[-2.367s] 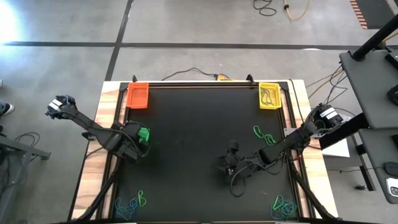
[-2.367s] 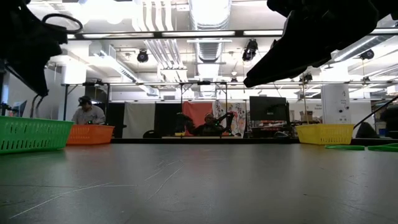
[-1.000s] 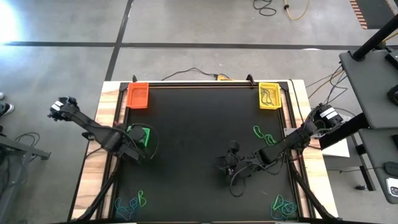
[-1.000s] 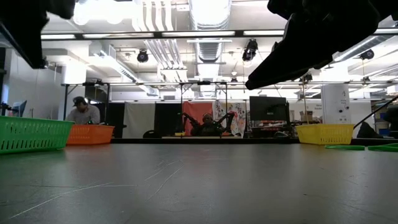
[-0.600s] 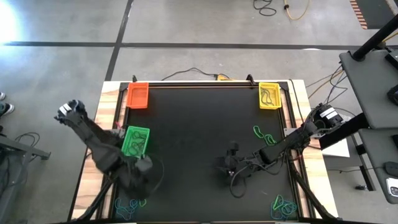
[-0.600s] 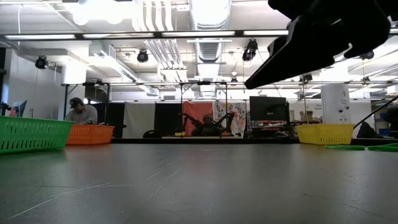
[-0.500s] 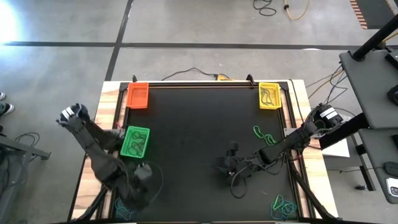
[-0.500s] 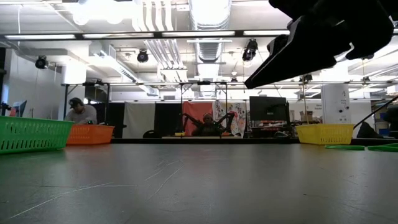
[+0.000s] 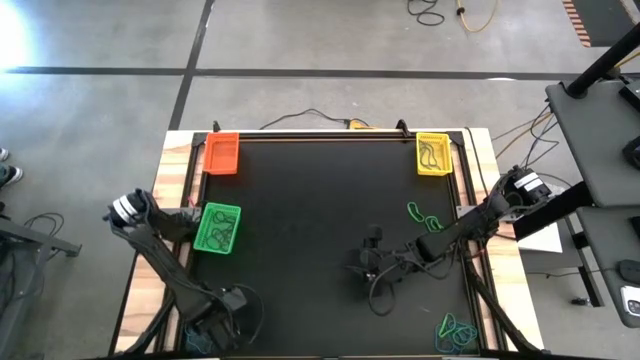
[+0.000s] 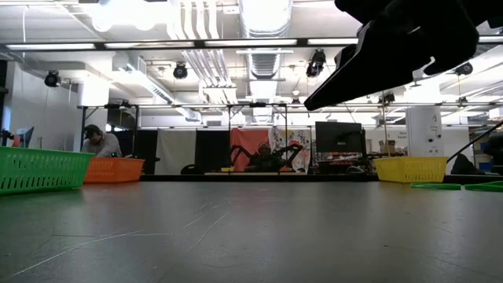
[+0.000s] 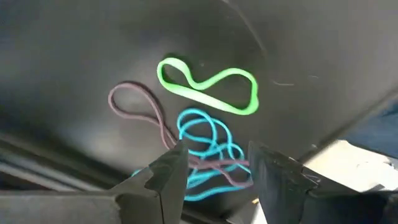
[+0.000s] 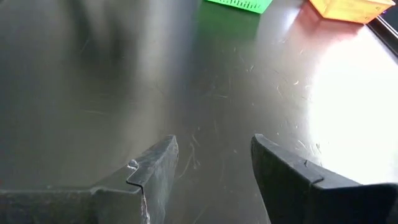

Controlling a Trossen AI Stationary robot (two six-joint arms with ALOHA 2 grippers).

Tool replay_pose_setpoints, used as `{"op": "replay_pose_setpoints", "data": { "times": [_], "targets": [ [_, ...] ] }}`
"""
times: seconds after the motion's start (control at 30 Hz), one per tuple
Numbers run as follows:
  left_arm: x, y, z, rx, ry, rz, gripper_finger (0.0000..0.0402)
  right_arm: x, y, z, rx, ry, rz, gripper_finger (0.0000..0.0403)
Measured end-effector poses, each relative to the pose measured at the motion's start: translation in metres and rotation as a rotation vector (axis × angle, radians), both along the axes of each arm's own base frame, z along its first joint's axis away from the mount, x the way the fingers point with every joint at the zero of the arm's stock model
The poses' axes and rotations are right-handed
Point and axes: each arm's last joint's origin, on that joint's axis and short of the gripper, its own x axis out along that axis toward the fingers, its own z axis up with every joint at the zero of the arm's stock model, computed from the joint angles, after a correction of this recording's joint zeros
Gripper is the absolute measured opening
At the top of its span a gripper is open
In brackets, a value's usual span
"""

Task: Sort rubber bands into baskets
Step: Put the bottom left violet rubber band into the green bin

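- Where the black worktop (image 9: 320,190) meets its near-left corner, the left gripper (image 11: 214,165) is seen hanging over a small tangle of rubber bands (image 11: 208,152), its jaws parted and holding nothing.
- Between and just ahead of those jaws, cyan loops (image 11: 202,134) and a dull purple band (image 11: 134,102) are seen overlapping; a bright green band (image 11: 208,87) lies just beyond them, apart from the jaws, stretched into a long bent loop.
- Close beside this pile the worktop's edge is seen, so little room is left on that side.
- A wide bare stretch of worktop is left open across the middle, where the right gripper (image 12: 214,168) is held well above the surface, jaws apart and empty.
- Along the far edge the orange basket (image 9: 221,154) is set at the left corner and the yellow basket (image 9: 433,154) at the right, both with long axes running front to back.
- At the left edge the green basket (image 9: 217,227) is placed likewise, slightly skewed.
- More bands (image 9: 424,217) are seen near the right edge, and another cluster (image 9: 455,331) at the near-right corner.
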Motion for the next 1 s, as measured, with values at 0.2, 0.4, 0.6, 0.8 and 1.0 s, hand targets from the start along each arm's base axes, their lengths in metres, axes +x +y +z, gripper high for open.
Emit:
{"op": "replay_pose_setpoints", "data": {
  "times": [0.2, 0.4, 0.6, 0.8, 1.0],
  "targets": [
    [-0.014, 0.017, -0.017, 0.027, 0.060, 0.030, 0.0153, 0.002, -0.004, 0.000, 0.005, -0.003, -0.018, 0.0199],
    [-0.020, 0.023, -0.036, -0.013, 0.085, 0.054, 0.0153, 0.002, -0.004, 0.000, 0.018, -0.004, -0.026, 0.0199],
    [-0.025, 0.030, -0.049, -0.007, 0.083, 0.049, 0.0152, 0.001, -0.004, 0.000, 0.056, -0.005, -0.050, 0.0199],
    [-0.030, 0.036, -0.057, 0.008, 0.100, 0.023, 0.0113, 0.001, -0.004, 0.000, 0.060, -0.005, -0.054, 0.0199],
    [-0.029, 0.035, -0.054, 0.020, 0.087, -0.010, 0.0041, 0.001, -0.004, 0.000, 0.060, -0.004, -0.054, 0.0199]
  ]
}}
